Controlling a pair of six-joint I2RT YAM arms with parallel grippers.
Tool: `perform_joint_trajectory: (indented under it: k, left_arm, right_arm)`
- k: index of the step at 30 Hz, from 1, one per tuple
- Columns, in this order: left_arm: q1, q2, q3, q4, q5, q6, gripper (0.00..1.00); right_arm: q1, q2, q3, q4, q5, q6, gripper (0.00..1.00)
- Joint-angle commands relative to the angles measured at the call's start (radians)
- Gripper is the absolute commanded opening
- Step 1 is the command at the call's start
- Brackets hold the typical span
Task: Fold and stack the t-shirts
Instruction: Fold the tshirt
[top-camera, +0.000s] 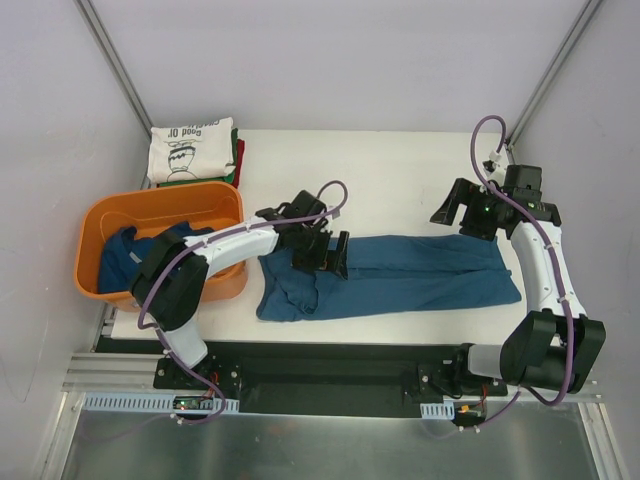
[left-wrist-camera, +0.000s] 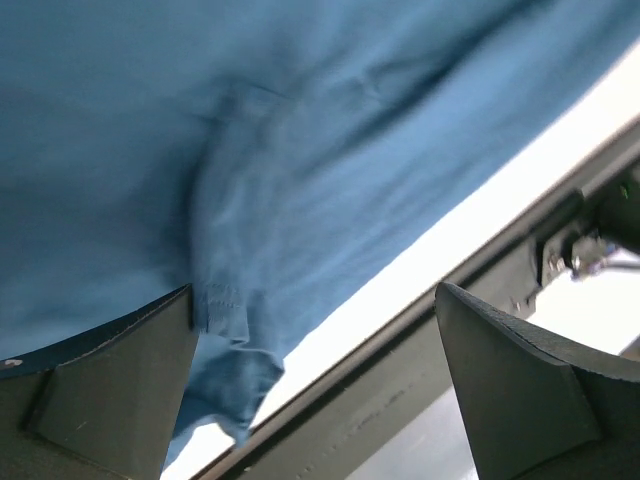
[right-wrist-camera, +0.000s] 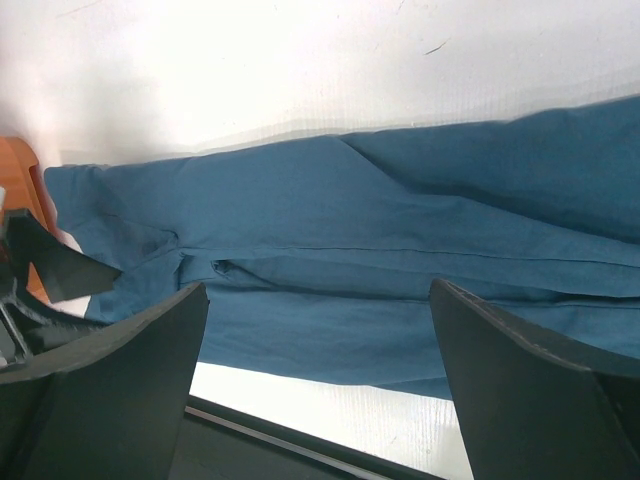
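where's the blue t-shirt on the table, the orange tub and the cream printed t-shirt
blue t-shirt on the table (top-camera: 420, 272): top external view, middle of the cloth
orange tub (top-camera: 170, 205): top external view, far inner wall
cream printed t-shirt (top-camera: 185, 155): top external view, on the vase print

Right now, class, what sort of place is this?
Probably a robot lab cell: a white table walled by plain panels, the left arm and right arm bolted at its edge, a blue t-shirt beside an orange tub.
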Motion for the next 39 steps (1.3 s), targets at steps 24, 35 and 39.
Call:
perform_joint_trajectory:
  k: [24, 35, 39]
  left_arm:
    - [-0.195, -0.096, 0.032, -0.03, -0.067, 0.025, 0.99]
    - [-0.054, -0.006, 0.034, -0.05, -0.121, 0.016, 0.99]
    - [-0.055, 0.026, 0.033, -0.091, -0.083, 0.019, 0.99]
  right_arm:
    - [-0.014, -0.066, -0.007, 0.014, -0.025, 0.009, 0.97]
    - [-0.014, -0.067, -0.01, 0.013, -0.011, 0.01, 0.97]
    - [-0.014, -0.066, -0.009, 0.005, 0.009, 0.009, 0.97]
